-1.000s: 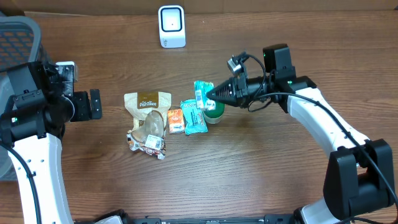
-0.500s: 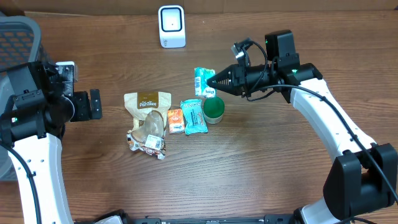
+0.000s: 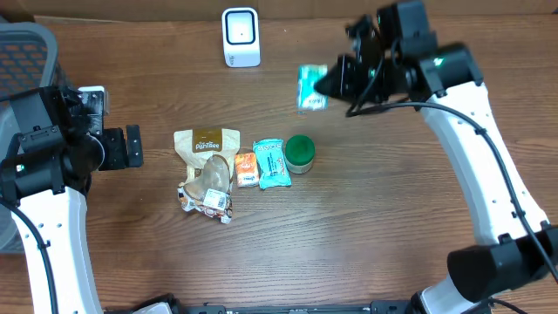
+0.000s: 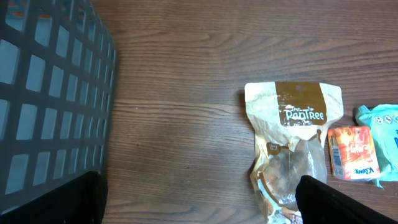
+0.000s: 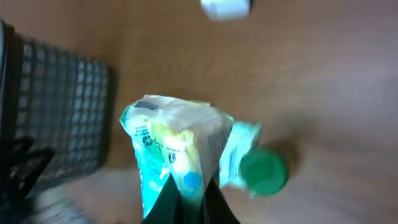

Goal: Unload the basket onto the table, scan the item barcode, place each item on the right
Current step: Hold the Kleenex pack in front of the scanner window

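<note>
My right gripper is shut on a teal and white snack packet and holds it in the air at the back of the table, to the right of the white barcode scanner. In the right wrist view the packet stands up from the closed fingers of that gripper, with the scanner at the top edge. My left gripper hangs open at the left, empty, and in its own view the same gripper has a fingertip over a pouch.
A brown Pantree pouch, a small orange packet, another teal packet and a green round lid lie together mid-table. A grey mesh basket stands at the far left.
The right arm has lifted the teal packet up off the pile and carried it toward the back, to the scanner's right. The left arm has not moved.
</note>
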Robot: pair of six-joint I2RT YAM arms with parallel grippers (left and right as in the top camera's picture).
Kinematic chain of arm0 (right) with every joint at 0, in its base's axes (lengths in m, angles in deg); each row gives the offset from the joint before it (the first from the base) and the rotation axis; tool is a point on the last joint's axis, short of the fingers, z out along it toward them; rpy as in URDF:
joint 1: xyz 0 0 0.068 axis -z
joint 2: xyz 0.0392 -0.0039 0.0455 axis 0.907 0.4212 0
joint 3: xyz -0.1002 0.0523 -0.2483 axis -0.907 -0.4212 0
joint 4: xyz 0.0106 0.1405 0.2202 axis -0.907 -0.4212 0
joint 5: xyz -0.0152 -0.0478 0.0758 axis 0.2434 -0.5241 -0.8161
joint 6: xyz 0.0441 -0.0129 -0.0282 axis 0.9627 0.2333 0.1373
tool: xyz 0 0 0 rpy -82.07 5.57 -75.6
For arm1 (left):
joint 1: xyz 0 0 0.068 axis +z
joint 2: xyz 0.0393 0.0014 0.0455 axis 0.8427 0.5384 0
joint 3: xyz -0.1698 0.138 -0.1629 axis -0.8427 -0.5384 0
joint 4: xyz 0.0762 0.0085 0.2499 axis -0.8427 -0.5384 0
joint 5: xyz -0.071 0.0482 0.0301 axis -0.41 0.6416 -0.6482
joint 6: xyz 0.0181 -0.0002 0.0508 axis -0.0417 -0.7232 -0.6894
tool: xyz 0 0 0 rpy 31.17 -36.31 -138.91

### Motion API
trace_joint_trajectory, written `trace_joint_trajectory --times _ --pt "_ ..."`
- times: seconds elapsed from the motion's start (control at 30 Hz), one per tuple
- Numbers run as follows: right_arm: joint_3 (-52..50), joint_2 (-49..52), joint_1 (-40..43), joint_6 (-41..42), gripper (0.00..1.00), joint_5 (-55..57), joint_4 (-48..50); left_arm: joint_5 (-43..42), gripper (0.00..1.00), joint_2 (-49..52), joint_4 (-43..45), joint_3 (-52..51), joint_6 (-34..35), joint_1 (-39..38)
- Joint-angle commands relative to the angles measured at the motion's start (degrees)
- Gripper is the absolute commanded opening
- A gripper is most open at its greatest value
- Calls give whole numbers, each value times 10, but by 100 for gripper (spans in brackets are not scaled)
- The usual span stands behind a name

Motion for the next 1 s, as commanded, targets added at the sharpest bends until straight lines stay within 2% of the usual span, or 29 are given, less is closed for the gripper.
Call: trace_joint_trajectory --times 0.0,0.13,0.4,0.73,0.97 --pt "89 47 -26 -42 4 155 -9 2 100 0 0 6 9 0" --pt "134 82 -61 -101 4 285 23 2 100 0 0 6 9 0" --pt "134 142 -129 -219 4 527 135 2 100 0 0 6 9 0" --pt "130 217 -138 -444 4 538 256 2 99 0 0 6 9 0" --pt "130 231 -138 -517 4 536 308 2 100 0 0 6 9 0"
